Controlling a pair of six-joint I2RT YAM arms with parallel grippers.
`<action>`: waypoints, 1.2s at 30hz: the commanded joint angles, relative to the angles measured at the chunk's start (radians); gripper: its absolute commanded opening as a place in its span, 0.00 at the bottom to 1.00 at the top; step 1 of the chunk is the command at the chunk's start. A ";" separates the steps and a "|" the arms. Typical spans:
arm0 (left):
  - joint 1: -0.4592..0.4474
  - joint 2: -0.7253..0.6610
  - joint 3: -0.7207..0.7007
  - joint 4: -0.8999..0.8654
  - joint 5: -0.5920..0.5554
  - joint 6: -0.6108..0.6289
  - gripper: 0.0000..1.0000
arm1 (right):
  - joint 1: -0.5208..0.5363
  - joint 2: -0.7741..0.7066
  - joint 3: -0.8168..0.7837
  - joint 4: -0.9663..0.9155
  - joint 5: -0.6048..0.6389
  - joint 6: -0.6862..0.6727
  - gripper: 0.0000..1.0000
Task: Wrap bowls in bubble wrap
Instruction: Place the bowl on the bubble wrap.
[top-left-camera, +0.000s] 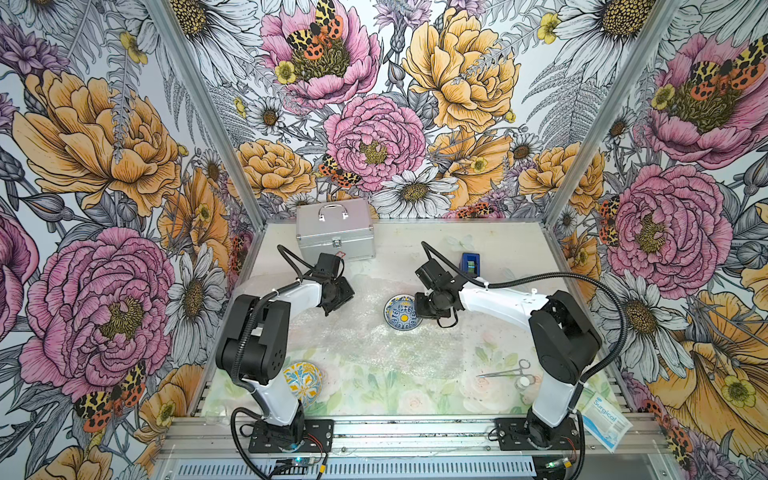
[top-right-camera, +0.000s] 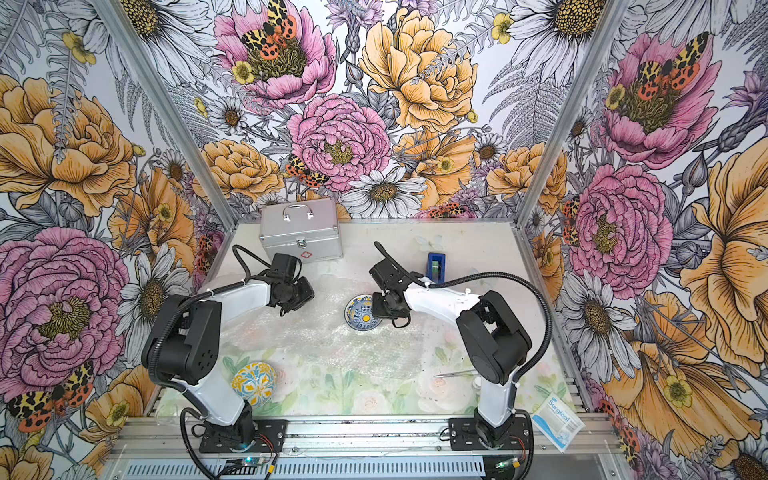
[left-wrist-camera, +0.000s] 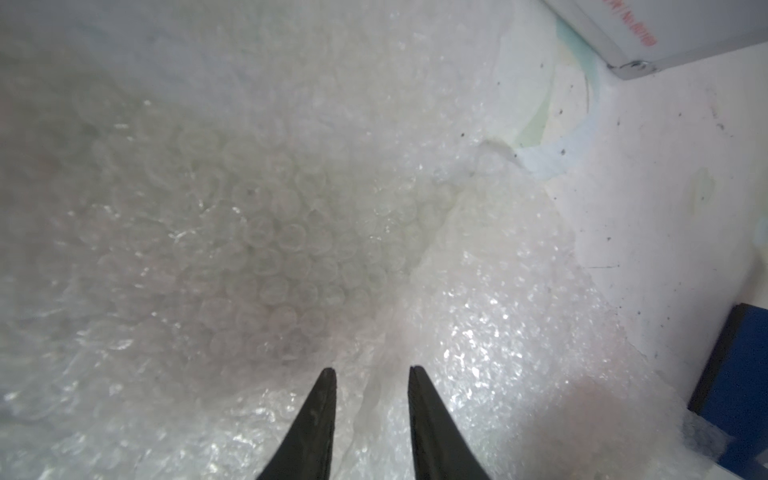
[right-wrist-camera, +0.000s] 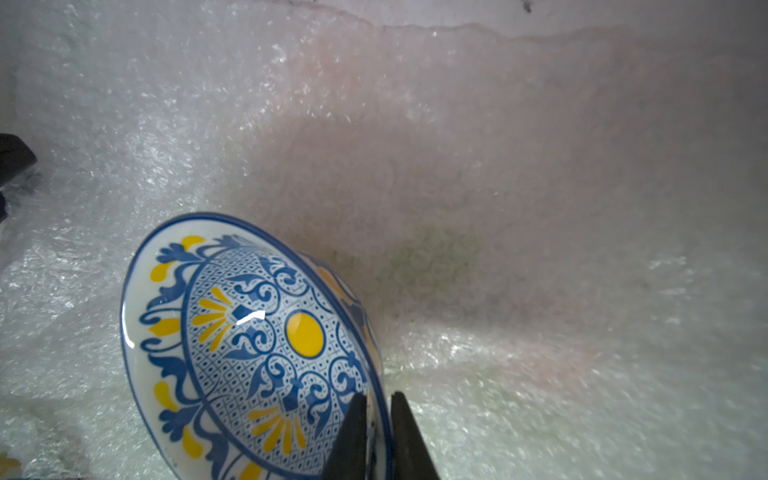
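Second bowl (top-left-camera: 302, 383): it sits nearest us at the front left, unwrapped and seemingly off the sheet. We judge the left arm (top-left-camera: 266, 332) could knock it if it swings back.
Forceps (top-left-camera: 505, 371): these lie at the front right, near the sheet's edge. If the sheet is dragged, we think they could snag it.
Bubble wrap (top-left-camera: 374, 336): it is spread mid-table and crinkled. It looks light, so we expect a fold to spring open rather than stay put.
Bowl (right-wrist-camera: 257, 340): it is on the wrap, toward the sheet's far right part, and looks tilted in the right wrist view. Let go like this, we fear it rocks or slides off its spot.
Right gripper (right-wrist-camera: 378, 397): its jaws are nearly together, pinching the bowl's rim. That is a thin, glazed edge, and a twist could slip it free.
Left gripper (left-wrist-camera: 371, 370): its jaws stand a little apart over a crease of wrap, and we see nothing pinched. It may catch too little film, and a hard pull would drag the bowl along.
Tape dispenser (top-right-camera: 436, 264): it stands just beyond the bowl. A lifted flap could sweep it.
Metal case (top-left-camera: 334, 235): it is farthest, by the back wall. The left wrist works close to it, so we see a risk of a bump.
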 joint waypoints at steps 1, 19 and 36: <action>-0.005 -0.040 -0.012 0.021 0.030 0.010 0.28 | -0.001 0.005 -0.006 0.009 0.014 0.006 0.18; -0.374 -0.328 -0.094 0.219 0.038 0.285 0.00 | -0.014 -0.225 0.071 -0.103 0.048 0.065 0.66; -0.545 -0.335 -0.137 0.316 0.165 0.378 0.00 | -0.091 -0.195 0.128 -0.124 -0.012 0.155 0.71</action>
